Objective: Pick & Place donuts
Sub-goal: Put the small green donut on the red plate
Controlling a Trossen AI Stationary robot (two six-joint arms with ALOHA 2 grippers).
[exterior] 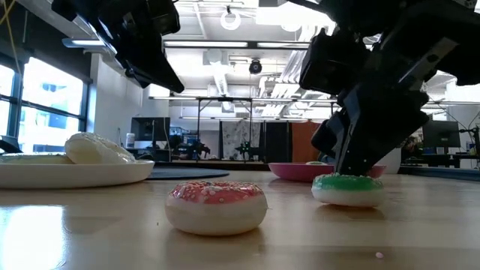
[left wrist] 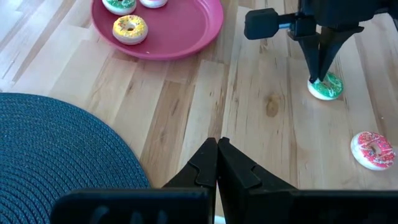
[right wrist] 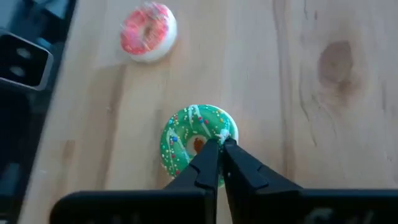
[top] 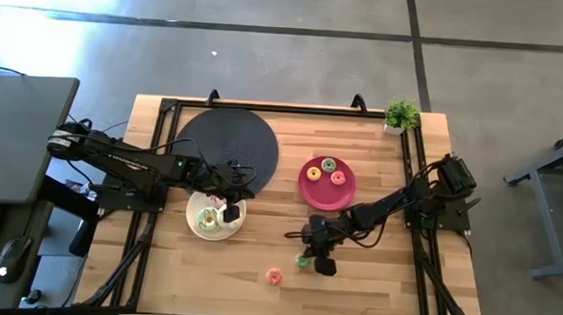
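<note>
From above, the right tool (top: pixel 307 259) reaches down to the green donut (top: pixel 301 262) on the table (top: pixel 372 278). The pink donut (top: pixel 274 277) lies near it, toward the table's front edge. The pink plate (top: pixel 313 190) behind this tool holds three small donuts (top: pixel 328 166). The left tool (top: pixel 228 213) hangs over the white plate (top: pixel 197 226), which carries more donuts (top: pixel 209 219). A round dark mat (top: pixel 226 143) lies just beyond that plate.

At table height, the right tool (exterior: pixel 351 171) stands on the green donut (exterior: pixel 348 188), which rests flat on the table. The pink donut (exterior: pixel 216 205) sits in front, apart from it. A white donut (exterior: pixel 97 149) lies on the white plate (exterior: pixel 75 174) under the left arm.

In the left wrist view, the left tool (left wrist: pixel 216 148) is closed on nothing, its fingers pressed together to the right of the mat (left wrist: pixel 56 149). Far off, the right tool (left wrist: pixel 318 79) touches the green donut (left wrist: pixel 327 88).

In the right wrist view, the right tool (right wrist: pixel 214 149) has its fingers drawn nearly together, tips at the hole of the green donut (right wrist: pixel 186 140); I cannot tell whether they grip it. The pink donut (right wrist: pixel 148 30) lies well ahead of the tips.
</note>
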